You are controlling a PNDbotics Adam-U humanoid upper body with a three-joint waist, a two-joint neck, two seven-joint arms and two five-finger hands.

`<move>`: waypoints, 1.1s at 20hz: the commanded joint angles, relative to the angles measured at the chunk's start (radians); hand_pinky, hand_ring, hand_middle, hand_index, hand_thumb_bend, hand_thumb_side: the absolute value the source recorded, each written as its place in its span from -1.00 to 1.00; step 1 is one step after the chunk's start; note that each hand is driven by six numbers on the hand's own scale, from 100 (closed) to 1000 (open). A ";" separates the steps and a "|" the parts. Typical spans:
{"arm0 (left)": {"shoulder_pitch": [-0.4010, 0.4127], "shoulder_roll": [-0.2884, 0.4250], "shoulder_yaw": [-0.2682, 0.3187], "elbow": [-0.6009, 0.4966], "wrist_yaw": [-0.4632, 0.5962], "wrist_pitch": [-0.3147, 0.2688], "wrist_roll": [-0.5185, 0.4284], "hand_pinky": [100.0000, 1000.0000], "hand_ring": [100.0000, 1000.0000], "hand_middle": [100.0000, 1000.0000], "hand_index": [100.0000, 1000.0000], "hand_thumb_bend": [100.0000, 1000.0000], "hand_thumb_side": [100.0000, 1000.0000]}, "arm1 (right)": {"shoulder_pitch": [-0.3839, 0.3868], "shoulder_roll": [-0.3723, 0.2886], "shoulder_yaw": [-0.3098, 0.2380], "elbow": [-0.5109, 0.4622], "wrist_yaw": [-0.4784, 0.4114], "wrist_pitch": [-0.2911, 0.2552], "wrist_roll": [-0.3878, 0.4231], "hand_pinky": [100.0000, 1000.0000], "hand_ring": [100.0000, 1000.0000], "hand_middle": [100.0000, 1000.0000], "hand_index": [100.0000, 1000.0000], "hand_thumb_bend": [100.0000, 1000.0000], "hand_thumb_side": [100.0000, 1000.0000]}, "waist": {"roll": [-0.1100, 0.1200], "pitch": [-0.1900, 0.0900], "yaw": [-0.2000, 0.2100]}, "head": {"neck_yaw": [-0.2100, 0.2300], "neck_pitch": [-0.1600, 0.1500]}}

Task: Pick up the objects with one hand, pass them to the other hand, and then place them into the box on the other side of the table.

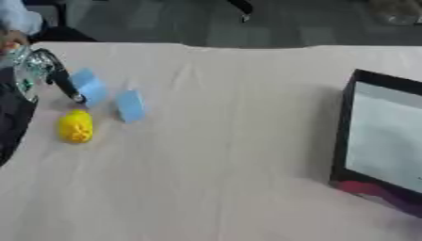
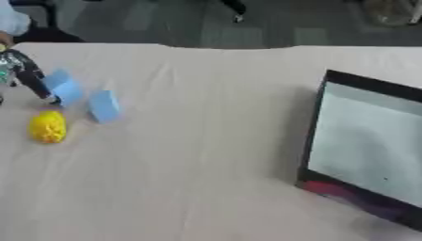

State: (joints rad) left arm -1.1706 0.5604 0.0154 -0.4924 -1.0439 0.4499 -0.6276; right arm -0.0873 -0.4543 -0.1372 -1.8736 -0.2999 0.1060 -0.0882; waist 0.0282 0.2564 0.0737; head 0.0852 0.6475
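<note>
Left robot hand (image 1: 41, 70) reaches in at the worktop's (image 1: 214, 155) left edge, one dark finger down beside the nearer blue block (image 1: 89, 87); whether it grips anything, I cannot tell. A second blue block (image 1: 129, 105) sits just right, a yellow object (image 1: 75, 126) below. The black-rimmed box (image 2: 367, 150) waits far right.

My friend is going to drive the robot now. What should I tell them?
Left hand: at the table's left edge, a finger touching the upper blue block; it holds nothing that I can see.
Right hand: out of view.
Things: second blue block and a yellow object lie close by on the left. The box sits on the right and looks empty.
Done: nothing boxed.
Left: pick up, pass and box all three.
</note>
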 commanded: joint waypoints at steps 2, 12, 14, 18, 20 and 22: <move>-0.021 0.018 0.011 -0.022 0.008 0.010 0.003 0.81 0.76 0.56 0.14 -0.49 -1.00 | -0.005 -0.019 -0.002 -0.009 0.005 -0.001 0.002 1.00 1.00 1.00 1.00 -1.00 0.23 | 0.001 -0.009 0.000 | 0.004 -0.003; -0.012 0.029 0.010 -0.135 0.135 0.002 0.021 0.78 0.72 0.50 0.03 -0.78 -1.00 | -0.002 -0.020 -0.004 -0.008 0.008 -0.001 0.001 1.00 1.00 1.00 1.00 -1.00 0.24 | 0.002 -0.011 0.002 | 0.000 -0.002; -0.005 0.036 0.006 -0.177 0.162 -0.011 0.023 0.78 0.72 0.48 0.02 -0.84 -1.00 | -0.002 -0.019 -0.005 -0.009 0.007 -0.001 0.000 1.00 1.00 1.00 1.00 -1.00 0.24 | 0.002 -0.010 0.002 | -0.002 -0.003; 0.024 0.058 -0.002 -0.290 0.244 -0.032 0.026 0.75 0.70 0.46 0.02 -0.96 -1.00 | -0.002 -0.020 -0.006 -0.010 0.007 -0.002 -0.001 1.00 1.00 1.00 1.00 -1.00 0.24 | 0.001 -0.008 0.005 | -0.005 -0.005; 0.044 0.071 -0.009 -0.351 0.293 -0.036 0.029 0.73 0.68 0.44 0.01 -1.00 -1.00 | -0.002 -0.021 -0.009 -0.012 0.006 -0.003 -0.003 1.00 1.00 1.00 1.00 -1.00 0.24 | 0.000 -0.007 0.007 | -0.009 -0.008; 0.070 0.085 -0.019 -0.423 0.344 -0.041 0.037 0.72 0.67 0.42 0.00 -1.00 -1.00 | -0.001 -0.022 -0.012 -0.015 0.005 -0.006 -0.006 1.00 1.00 1.00 1.00 -1.00 0.23 | -0.001 -0.005 0.012 | -0.016 -0.010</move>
State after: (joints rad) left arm -1.0868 0.5972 -0.0001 -0.8603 -0.7300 0.4148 -0.5948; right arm -0.0863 -0.4543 -0.1364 -1.8738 -0.2960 0.1032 -0.0910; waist 0.0280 0.2564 0.0855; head 0.0746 0.6477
